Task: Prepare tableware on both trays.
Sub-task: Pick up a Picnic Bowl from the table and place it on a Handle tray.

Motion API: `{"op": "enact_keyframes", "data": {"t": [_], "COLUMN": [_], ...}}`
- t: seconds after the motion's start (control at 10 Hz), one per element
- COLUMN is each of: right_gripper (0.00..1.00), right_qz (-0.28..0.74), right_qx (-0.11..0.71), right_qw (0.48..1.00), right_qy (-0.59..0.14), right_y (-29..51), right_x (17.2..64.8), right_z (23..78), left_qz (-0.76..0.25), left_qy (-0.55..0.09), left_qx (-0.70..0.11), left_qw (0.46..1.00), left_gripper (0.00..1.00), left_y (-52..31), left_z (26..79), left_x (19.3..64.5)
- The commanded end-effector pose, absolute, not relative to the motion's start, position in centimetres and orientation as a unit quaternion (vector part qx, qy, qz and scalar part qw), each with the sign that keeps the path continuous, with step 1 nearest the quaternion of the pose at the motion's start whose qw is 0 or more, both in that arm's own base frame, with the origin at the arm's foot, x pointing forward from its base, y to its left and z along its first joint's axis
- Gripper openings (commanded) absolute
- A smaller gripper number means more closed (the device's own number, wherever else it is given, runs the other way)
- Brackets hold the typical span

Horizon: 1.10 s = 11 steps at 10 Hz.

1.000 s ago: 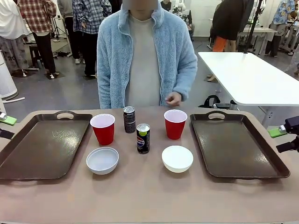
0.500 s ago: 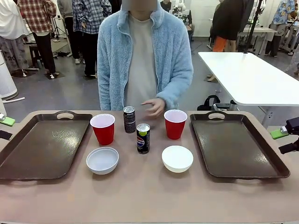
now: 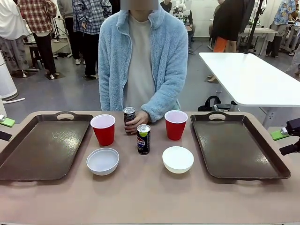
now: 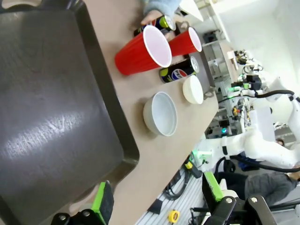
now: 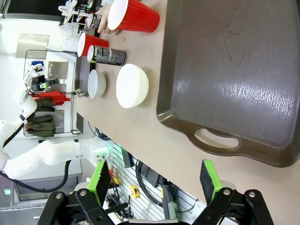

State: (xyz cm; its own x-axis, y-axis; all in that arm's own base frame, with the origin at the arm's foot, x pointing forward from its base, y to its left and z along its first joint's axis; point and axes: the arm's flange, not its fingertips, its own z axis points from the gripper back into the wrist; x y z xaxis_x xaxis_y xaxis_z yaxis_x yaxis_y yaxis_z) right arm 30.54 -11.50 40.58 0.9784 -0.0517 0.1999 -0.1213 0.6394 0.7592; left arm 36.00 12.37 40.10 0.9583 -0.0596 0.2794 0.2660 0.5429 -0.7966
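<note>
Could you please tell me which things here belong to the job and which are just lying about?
Job: left red plastic cup, right red plastic cup, left round white bowl, right round white bowl, left dark brown plastic tray, right dark brown plastic tray.
Lying about: near black drink can, far black drink can.

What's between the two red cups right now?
Front view: a far dark can with the person's hand on it, and a nearer Pepsi can standing free.

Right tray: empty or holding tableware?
Empty: the right tray shows bare surface; the nearest red cup and white bowl stand on the table beside it.
</note>
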Motion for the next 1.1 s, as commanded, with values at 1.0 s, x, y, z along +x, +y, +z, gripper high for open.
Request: {"op": "enact_keyframes", "data": {"t": [1.0], "right_gripper": [1.0], "right_qz": [0.024], "right_qx": [0.436], "right_qw": [0.893], "right_qy": [-0.111], "right_y": [-11.5], "right_x": [30.9], "right_z": [40.4], "left_qz": [-0.086], "left_qy": [-0.062], "left_qx": [-0.368], "left_qw": [0.924], "left_gripper": [1.0], "left_y": [8.1], "left_z": [45.9], "left_x": [38.1]}}
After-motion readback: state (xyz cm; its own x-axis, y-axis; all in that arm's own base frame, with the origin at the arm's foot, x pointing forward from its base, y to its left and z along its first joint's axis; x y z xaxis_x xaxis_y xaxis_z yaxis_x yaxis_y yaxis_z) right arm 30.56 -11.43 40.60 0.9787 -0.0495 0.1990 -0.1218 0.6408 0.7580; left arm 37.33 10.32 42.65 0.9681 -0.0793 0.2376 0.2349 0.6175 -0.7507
